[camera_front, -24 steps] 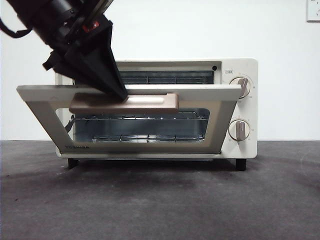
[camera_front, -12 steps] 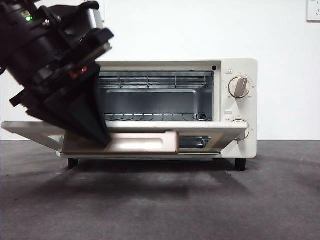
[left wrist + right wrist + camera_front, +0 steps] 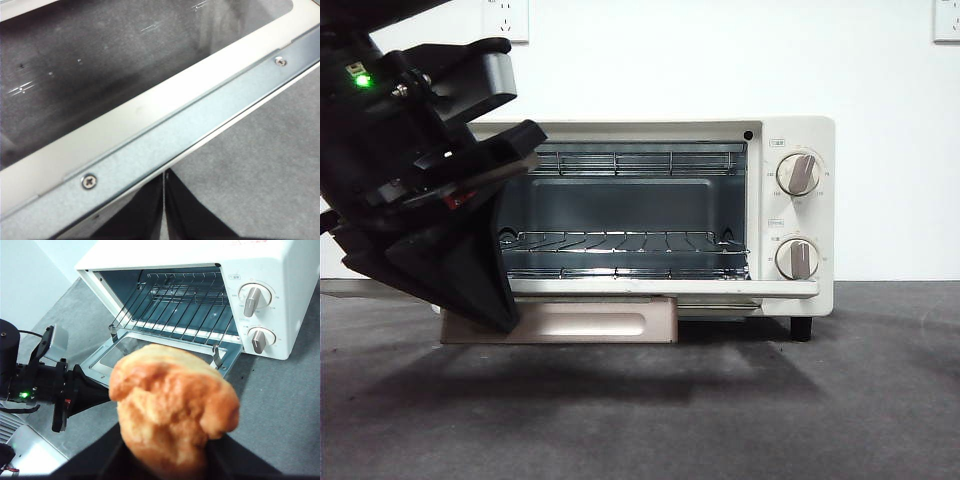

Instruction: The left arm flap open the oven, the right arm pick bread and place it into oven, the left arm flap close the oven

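Oven stands on the grey bench toward its back edge, against the white wall, door dropped most of the way open and lying nearly flat out toward the front edge. Beige handle hangs at the door's front lip, just above the bench. Wire rack shows inside the cavity; two knobs on the panel beside it. Left gripper sits low in front of the oven, its tip at the handle end of the door; in the left wrist view the fingers are pressed together, only a thin seam between them, nothing held, their tips right against the door's front rim and its metal strip with screws. Right gripper is raised in front of the oven, above the bench and well apart from the cavity, its fingers closed around the bread, which fills the near field of the right wrist view. Bread is golden-orange, lumpy-topped, off the bench, not touching the oven.
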Controlling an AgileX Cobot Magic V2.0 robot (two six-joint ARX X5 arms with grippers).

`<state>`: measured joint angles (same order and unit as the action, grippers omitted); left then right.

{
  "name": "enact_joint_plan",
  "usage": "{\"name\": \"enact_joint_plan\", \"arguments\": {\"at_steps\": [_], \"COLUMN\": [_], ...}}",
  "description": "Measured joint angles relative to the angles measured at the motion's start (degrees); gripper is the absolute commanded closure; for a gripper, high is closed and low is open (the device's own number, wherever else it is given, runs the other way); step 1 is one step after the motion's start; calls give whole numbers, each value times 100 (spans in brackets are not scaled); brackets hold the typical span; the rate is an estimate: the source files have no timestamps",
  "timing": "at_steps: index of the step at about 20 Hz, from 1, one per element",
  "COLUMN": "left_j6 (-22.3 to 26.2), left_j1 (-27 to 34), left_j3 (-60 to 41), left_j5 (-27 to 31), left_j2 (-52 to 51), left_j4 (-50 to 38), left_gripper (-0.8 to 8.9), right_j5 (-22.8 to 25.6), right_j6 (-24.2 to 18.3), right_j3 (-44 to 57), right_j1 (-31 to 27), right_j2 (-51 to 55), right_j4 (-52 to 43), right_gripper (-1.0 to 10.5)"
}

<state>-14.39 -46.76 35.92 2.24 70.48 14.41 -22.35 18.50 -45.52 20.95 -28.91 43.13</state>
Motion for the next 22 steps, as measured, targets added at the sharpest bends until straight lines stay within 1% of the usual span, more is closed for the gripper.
{"name": "enact_joint_plan", "arguments": {"at_steps": [3, 6, 10, 13, 15, 17, 19, 22], "left_j6": [0, 4, 4, 2, 2, 2, 2, 9], "left_j1": [-105, -153, -153, -153, -153, -151, -153, -151], "left_j3": [0, 0, 33, 251, 540, 831, 1176, 1714], "left_j5": [55, 129, 146, 157, 227, 278, 437, 743], "left_j2": [-142, -557, -1491, -2297, -2741, -3117, -3418, -3823], "left_j4": [28, 173, 839, 1381, 1818, 2203, 2579, 3176], "left_gripper": [798, 798, 798, 798, 798, 798, 798, 798], "right_j5": [2, 0, -39, -343, -463, -450, -400, -116], "right_j6": [0, 0, 0, 0, 26, 160, 376, 837], "right_j3": [0, 0, 0, 0, 0, 0, 0, -4], "right_j1": [0, 0, 0, 48, 238, 579, 977, 1451], "right_j2": [0, -20, -313, -820, -1246, -1700, -2181, -3012], "right_j4": [-2, -2, -2, -120, -483, -1038, -1770, -2955], "right_gripper": [812, 812, 812, 812, 812, 813, 816, 816]}}
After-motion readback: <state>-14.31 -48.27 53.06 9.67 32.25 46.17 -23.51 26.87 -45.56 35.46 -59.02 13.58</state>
